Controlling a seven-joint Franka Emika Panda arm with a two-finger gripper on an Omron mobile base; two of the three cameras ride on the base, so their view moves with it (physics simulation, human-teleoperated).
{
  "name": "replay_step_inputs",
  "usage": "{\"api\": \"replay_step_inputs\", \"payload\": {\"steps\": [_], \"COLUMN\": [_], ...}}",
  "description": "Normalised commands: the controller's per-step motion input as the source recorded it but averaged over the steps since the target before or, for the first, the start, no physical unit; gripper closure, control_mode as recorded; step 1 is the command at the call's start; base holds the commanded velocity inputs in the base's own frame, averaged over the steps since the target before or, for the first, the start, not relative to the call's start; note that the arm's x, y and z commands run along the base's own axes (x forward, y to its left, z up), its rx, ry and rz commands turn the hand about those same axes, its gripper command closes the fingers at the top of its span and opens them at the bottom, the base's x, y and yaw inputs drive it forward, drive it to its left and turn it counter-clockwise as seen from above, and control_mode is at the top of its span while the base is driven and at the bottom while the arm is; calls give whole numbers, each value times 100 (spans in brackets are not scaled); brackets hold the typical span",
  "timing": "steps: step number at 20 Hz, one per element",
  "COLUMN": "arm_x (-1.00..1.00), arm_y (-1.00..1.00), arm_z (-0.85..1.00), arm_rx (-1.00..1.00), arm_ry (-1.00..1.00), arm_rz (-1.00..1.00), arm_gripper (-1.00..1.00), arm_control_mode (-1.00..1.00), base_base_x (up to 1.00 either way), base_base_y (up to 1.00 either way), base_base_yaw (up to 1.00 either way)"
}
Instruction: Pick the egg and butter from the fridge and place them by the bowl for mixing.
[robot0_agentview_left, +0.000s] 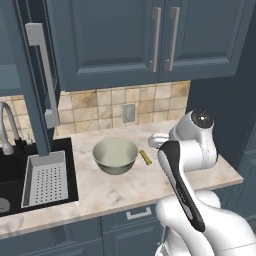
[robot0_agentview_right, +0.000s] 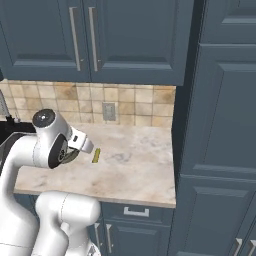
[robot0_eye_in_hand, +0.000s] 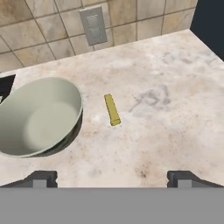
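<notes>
Along the back wall, above a tiled backsplash (robot0_agentview_left: 100, 107), hang the panelled blue cabinets (robot0_agentview_left: 125, 40), and below them runs the pale marbled table (robot0_agentview_right: 135, 170), ending at its right edge against a tall dark panelled unit (robot0_agentview_right: 220, 125). At the table's left end sits a black sink (robot0_agentview_left: 15, 170) holding a perforated rectangular tray (robot0_agentview_left: 46, 179), with a curved tap (robot0_agentview_left: 7, 125) behind it. The white arm (robot0_agentview_left: 187, 150) rises over the table's front edge. Right of the sink, near the middle of the table, stands the bowl (robot0_agentview_left: 115, 155), wide, pale grey-green and lighter inside. Just beside the bowl's right side, apart from it, lies the butter (robot0_eye_in_hand: 112, 109), a thin yellow stick flat on the table, pointing roughly toward the backsplash. An outlet plate (robot0_eye_in_hand: 92, 26) sits on the tiles behind it. In the hand view the fingers (robot0_eye_in_hand: 113, 178) stand spread wide above the table's front part, gripping nothing, with the butter beyond them.
</notes>
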Motion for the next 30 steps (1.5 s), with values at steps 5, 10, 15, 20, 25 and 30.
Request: {"api": "replay_step_inputs", "payload": {"steps": [5,10,15,20,25,30], "arm_x": [0,0,0,0,0,0], "arm_y": [0,0,0,0,0,0], "arm_z": [0,0,0,0,0,0], "arm_rx": [0,0,0,0,0,0], "arm_ry": [0,0,0,0,0,0], "arm_rz": [0,0,0,0,0,0], "arm_gripper": [-100,-100,-100,-100,-100,-100], "arm_control_mode": [100,100,100,100,100,100], "base_base_x": [-54,-79,-86,-44,-11,-9], "base_base_y": [0,0,0,16,14,13], "base_base_yaw": [0,0,-4,-61,-90,-91]}}
